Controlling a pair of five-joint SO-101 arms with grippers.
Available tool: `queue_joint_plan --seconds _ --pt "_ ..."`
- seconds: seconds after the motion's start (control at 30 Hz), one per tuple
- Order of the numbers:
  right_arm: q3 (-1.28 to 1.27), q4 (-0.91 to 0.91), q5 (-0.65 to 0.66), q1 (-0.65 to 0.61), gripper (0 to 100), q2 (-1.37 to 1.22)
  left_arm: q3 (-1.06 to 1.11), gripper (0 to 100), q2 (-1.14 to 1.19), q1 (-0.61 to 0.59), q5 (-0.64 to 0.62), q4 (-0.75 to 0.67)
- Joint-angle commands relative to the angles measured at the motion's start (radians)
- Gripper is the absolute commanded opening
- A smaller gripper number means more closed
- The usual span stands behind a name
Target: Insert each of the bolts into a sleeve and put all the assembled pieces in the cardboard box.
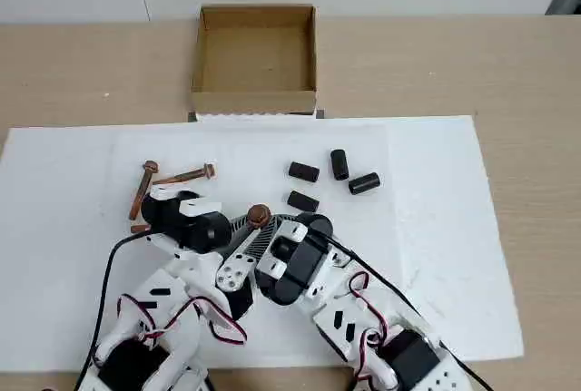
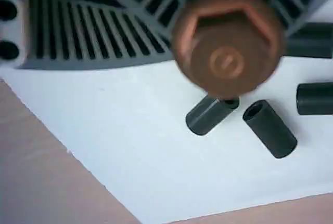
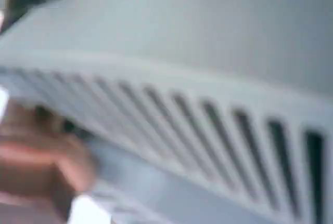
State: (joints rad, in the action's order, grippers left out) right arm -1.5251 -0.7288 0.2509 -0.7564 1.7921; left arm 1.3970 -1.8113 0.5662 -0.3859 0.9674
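**Left pincer holds a bolt upright where the two arms meet**

The left pincer (image 1: 248, 225) is clamped on a copper bolt (image 1: 259, 216). The bolt stands raised off the paper with its hexagonal head upward. In the left wrist view that head looms close, with the dark ribbed face of a jaw just behind it.

The right pincer (image 1: 274, 229) comes in from the other side. Its tip is just beside the held bolt, almost touching the left pincer. Its own wrist view gives a blurred ribbed surface with a coppery shape at one edge. I cannot tell whether its jaws are open or closed.

Four black sleeves (image 1: 303, 172) lie loose on the white paper sheet (image 1: 436, 255), beyond the two pincers and a little to the right pincer's side. The nearest sleeve (image 1: 302, 200) is just ahead of the right pincer. The other three sit farther out, apart from one another, and none has a bolt in it.

Three loose bolts (image 1: 186, 174) lie on the outer side of the left pincer. Two cross near their heads, and a third is partly hidden by the left arm.

The cardboard box (image 1: 254, 99) stands open, well beyond both pincers, at the far edge of the paper on the wooden bench (image 1: 508, 64). There are no assembled pieces in it.
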Motion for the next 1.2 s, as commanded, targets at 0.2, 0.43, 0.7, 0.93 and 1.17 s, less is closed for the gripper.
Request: queue_joint_plan --seconds 0.2,0.43,0.7,0.93,1.17 --pt "0.038 0.022 0.011 -0.002 0.2 0.016 -0.004 21 -0.003 -0.018 0.066 0.014" --pt "0.032 0.022 0.006 -0.002 0.2 0.016 -0.065 22 -0.003 -0.129 0.141 0.012" --pt "0.032 0.021 0.003 0.021 0.2 0.016 -0.142 16 -0.003 -0.138 0.140 0.012" --pt "0.043 -0.042 -0.152 0.202 0.2 0.015 -0.183 1 -0.005 -0.140 0.141 0.012" --pt "0.129 -0.213 -0.270 0.306 0.2 0.005 -0.150 1 -0.002 -0.384 0.141 0.012"
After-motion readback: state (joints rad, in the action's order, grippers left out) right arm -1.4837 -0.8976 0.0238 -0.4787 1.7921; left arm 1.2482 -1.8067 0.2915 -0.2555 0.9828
